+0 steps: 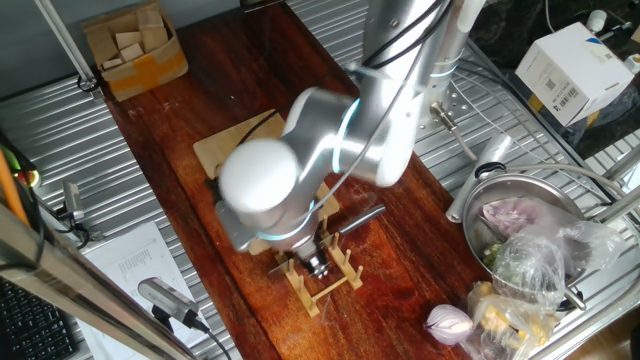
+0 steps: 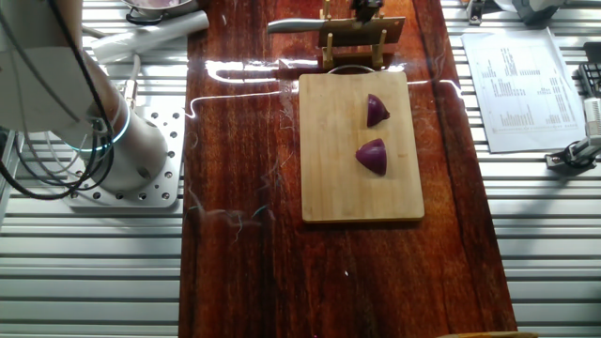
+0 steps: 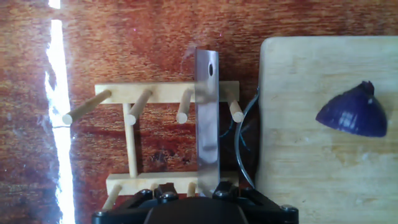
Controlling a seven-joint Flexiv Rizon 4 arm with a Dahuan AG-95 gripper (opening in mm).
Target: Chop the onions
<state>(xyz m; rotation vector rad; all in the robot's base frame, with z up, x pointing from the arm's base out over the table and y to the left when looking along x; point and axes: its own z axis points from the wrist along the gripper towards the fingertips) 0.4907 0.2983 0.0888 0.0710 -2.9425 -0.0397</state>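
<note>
Two purple onion wedges (image 2: pixel 377 110) (image 2: pixel 372 156) lie on the bamboo cutting board (image 2: pixel 338 178); the hand view shows one wedge (image 3: pixel 353 112) at the right. The cleaver (image 3: pixel 207 118) stands on edge in a wooden peg rack (image 3: pixel 134 93) beside the board. Its metal handle (image 1: pixel 365 218) sticks out of the rack. My gripper (image 3: pixel 193 194) hangs right above the rack, open. Its fingertips straddle the near end of the blade, with a gap on the left side. In the fixed views the gripper (image 1: pixel 318 262) (image 2: pixel 364 7) is partly hidden by the arm.
A steel bowl (image 1: pixel 500 195) with bagged vegetables and a whole pale onion (image 1: pixel 448 320) sit at the table's right end. A cardboard box of wood blocks (image 1: pixel 135 50) stands at the far left. The robot base (image 2: pixel 122 141) is beside the wooden top.
</note>
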